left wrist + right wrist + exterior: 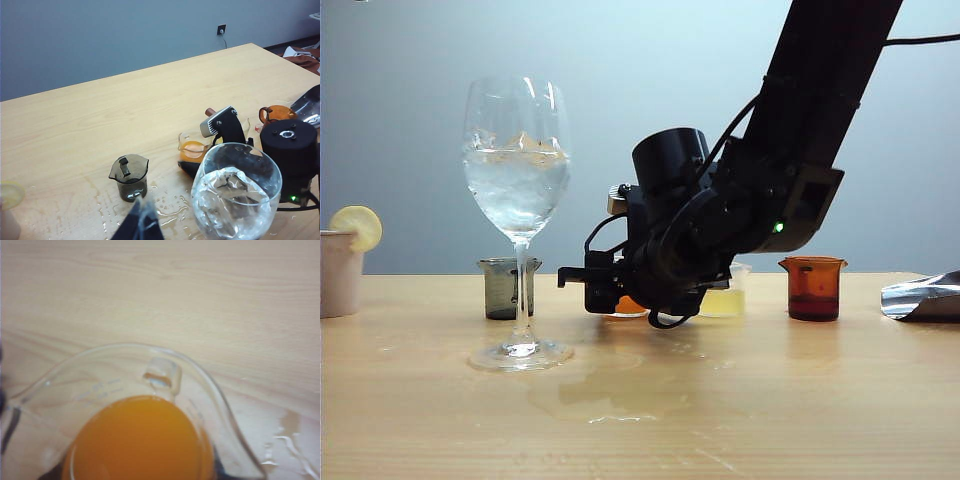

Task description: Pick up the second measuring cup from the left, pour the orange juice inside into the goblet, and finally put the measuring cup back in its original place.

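Right gripper (pixel 620 290): low at bench (pixel 740 400) level, around the small clear measuring cup (pixel 135 405) of opaque orange juice (pixel 137 440); arm body hides most of the cup in the exterior view. Grip state cannot be told. Left gripper (pixel 140 225): only a dark tip visible, closed on nothing. Tall clear stemmed goblet (pixel 518 200) stands left of the cup, smoky grey cup (pixel 505 288) behind its stem.

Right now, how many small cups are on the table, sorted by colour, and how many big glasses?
Smoky grey cup: 1
Clear cup with orange juice, at the right gripper: 1
Clear cup with yellow liquid: 1
Amber cup: 1
Pale pink cup with lemon slice: 1
Goblet: 1
Total: 6
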Motion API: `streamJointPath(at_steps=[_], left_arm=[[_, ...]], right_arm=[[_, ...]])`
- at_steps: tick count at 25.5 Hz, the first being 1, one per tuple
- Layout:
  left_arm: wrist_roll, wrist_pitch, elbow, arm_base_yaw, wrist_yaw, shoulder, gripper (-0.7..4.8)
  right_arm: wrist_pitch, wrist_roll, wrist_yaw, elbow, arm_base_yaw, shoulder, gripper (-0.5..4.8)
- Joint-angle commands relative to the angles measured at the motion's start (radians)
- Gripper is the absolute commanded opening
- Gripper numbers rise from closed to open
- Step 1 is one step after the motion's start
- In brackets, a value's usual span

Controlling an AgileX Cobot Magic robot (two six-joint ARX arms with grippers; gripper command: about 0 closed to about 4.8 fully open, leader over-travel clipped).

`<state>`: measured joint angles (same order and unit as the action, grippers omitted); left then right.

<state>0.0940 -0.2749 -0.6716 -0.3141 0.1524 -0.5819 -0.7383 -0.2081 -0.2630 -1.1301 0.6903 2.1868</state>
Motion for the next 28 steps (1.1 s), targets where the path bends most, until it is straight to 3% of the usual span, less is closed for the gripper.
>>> streamJointPath(at_steps=[1, 21, 24, 25, 28], left_arm=[[0.004, 0.008, -0.006, -0.001, -0.002, 0.002, -0.05], [-0.002, 0.043, -0.012, -0.001, 0.010, 0.016, -0.05], [-0.040, 0.043, -0.012, -0.001, 0.044, 0.016, -0.05], [-0.089, 0.037, -0.012, -0.001, 0.058, 0.016, -0.05], [-0.106, -0.019, -0.025, -0.001, 0.061, 0.016, -0.05]], right_arm=[[-0.005, 0.025, 0.037, -0.005, 0.010, -0.039, 1.42], [0.165, 0.089, 0.109, -0.005, -0.017, -0.315, 1.34], [0.210, 0.127, 0.117, -0.005, -0.017, -0.361, 1.34], [0.244, 0.154, 0.138, -0.005, -0.017, -0.393, 1.34], [0.304, 0.164, 0.175, -0.005, -0.017, -0.448, 1.34]])
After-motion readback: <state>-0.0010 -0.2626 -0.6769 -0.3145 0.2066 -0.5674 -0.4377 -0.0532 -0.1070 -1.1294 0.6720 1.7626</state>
